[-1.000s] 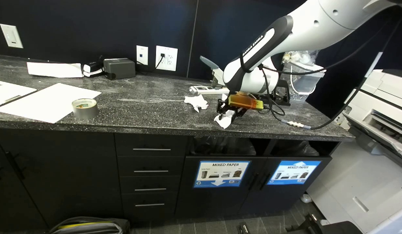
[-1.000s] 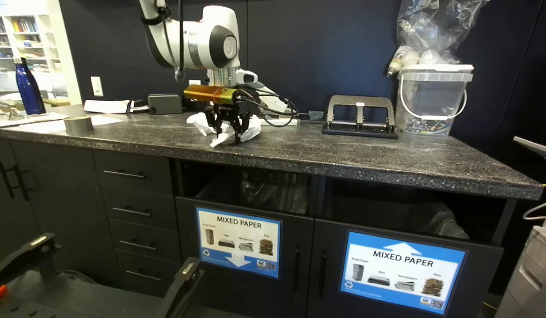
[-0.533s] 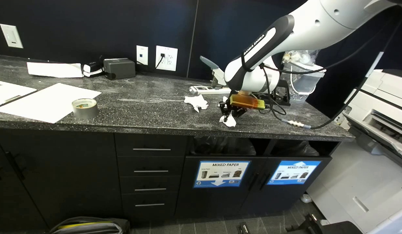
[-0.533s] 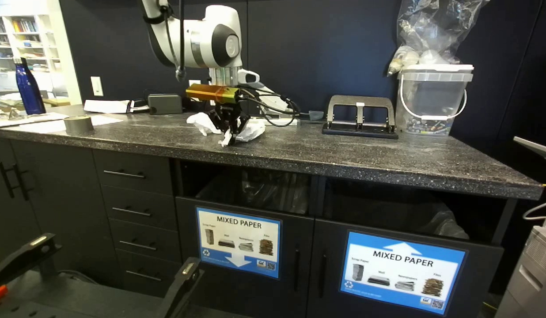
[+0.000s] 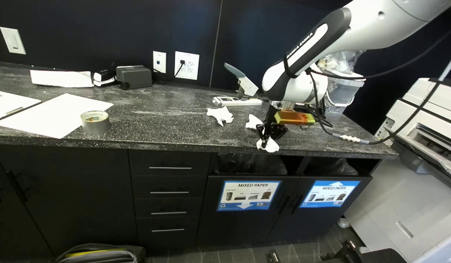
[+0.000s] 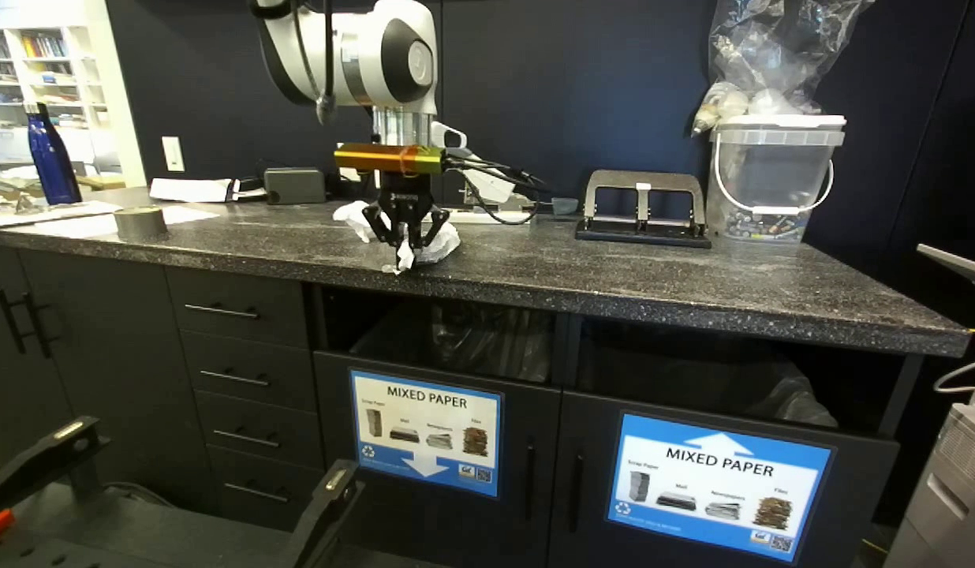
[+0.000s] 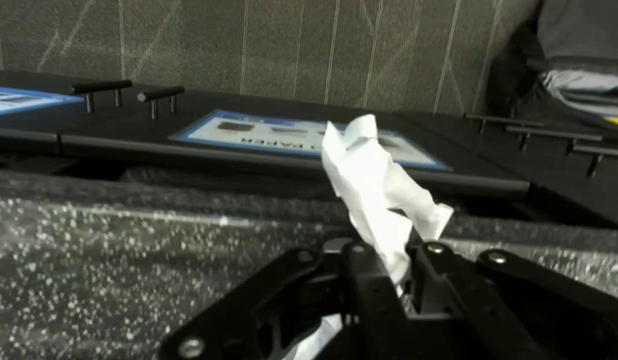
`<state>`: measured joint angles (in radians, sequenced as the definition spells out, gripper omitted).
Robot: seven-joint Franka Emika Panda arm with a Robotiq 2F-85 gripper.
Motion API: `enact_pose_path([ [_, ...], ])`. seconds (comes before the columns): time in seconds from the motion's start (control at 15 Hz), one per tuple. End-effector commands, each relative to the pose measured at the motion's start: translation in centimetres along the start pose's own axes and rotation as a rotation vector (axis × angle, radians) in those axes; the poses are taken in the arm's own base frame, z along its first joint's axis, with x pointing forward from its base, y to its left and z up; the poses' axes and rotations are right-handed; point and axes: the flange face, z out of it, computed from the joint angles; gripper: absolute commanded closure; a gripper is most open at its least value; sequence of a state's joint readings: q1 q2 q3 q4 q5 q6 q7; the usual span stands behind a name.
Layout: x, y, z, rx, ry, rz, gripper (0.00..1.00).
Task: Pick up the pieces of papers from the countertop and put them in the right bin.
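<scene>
Close in, the wrist view gives me what's hard to make out from further off: both fingers point(image 7: 373, 292) clenched on a white paper scrap point(image 7: 369, 192), the crumple jutting past their tips and covering part of a blue-edged sign point(image 7: 259, 128). In an exterior view, two loose scraps point(image 5: 220, 115) lie apart from the held one on the desk point(image 5: 167, 126); in an exterior view, they sit partly behind the fingers, but there I get a blue bottle point(image 6: 52, 162) and the whole of a hole punch point(image 6: 644, 203). The desk is dark, speckled stone with a thick front edge, over black doors point(image 6: 448, 528). A squat roll of grey tape point(image 5: 96, 126) stands near smooth flat sheets point(image 5: 54, 115), and a see-through plastic tub point(image 6: 771, 177) has a thin white handle. The held piece is sharply creased, with curled lobes and a bent flap; it's by the desk's front edge, and whether it touches the stone I can't tell.
</scene>
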<state>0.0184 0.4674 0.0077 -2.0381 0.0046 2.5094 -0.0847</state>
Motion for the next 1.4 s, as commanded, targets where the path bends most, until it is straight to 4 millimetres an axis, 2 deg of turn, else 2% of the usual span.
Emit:
enact_pose_path([
  [0.0, -7.7, 0.8, -1.5, 0.044, -0.095, -0.119, 0.86],
  [0.4, -19.8, 2.8, -0.4, 0.074, -0.212, -0.142, 0.85],
  [0.6, -23.7, 3.2, 1.4, 0.08, -0.234, -0.149, 0.85],
  [0.8, -25.3, 3.6, 3.4, 0.078, -0.183, -0.143, 0.86],
  [0.93, -23.6, 4.4, 4.9, 0.069, -0.106, -0.127, 0.88],
  [1.33, -23.4, 4.6, 8.4, 0.071, 0.07, -0.089, 0.89],
])
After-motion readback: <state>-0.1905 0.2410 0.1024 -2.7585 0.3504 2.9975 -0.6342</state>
